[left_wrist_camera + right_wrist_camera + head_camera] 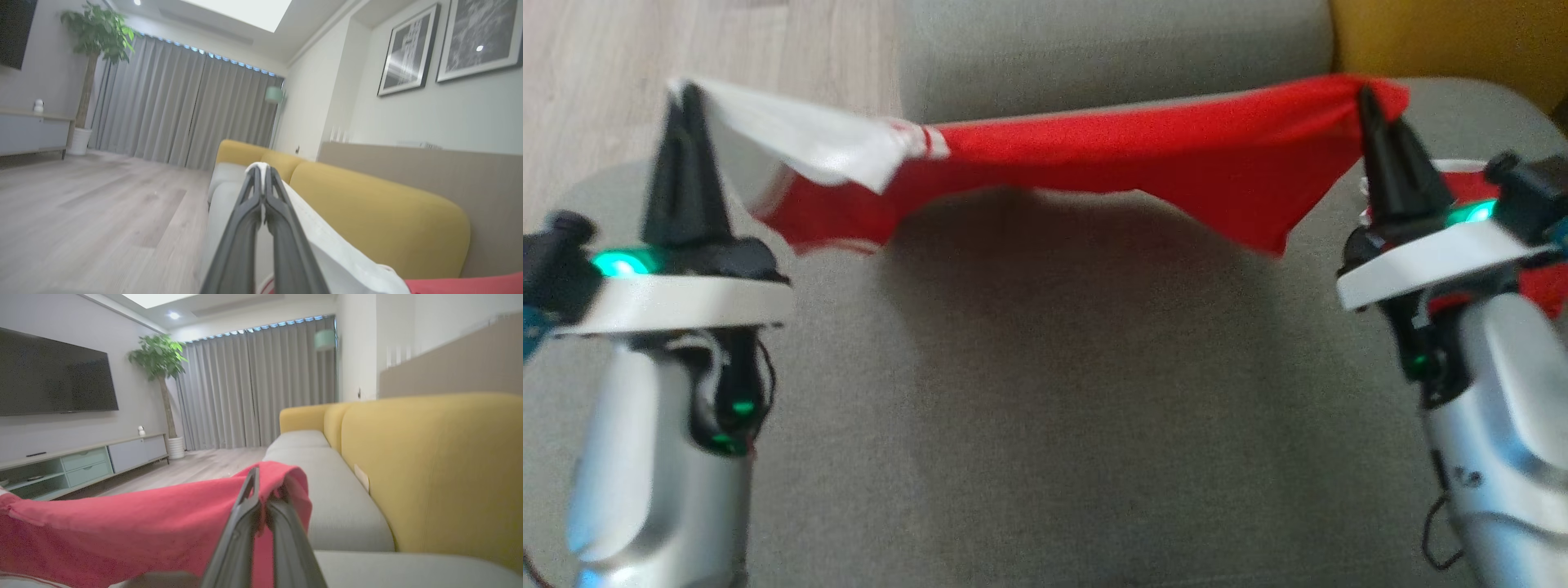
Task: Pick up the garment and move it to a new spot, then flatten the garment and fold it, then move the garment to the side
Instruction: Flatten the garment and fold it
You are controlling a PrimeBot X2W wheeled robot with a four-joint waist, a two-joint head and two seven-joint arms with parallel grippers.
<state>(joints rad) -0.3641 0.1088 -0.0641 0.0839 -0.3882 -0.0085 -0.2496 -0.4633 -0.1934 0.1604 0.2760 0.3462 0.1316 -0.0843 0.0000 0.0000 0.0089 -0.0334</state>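
The left gripper point(690, 102) grasps the red-and-white cloth garment point(1143, 159) by its white end. The right gripper point(1368, 102) grasps the red end.

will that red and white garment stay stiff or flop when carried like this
Likely floppy: stretched between the left hand and right hand, the garment droops with a loose, uneven lower edge. Probably light, since two fingertip pinches seem to hold it above the sofa cushion. It may bunch when laid down, as it gathers at the right hand.
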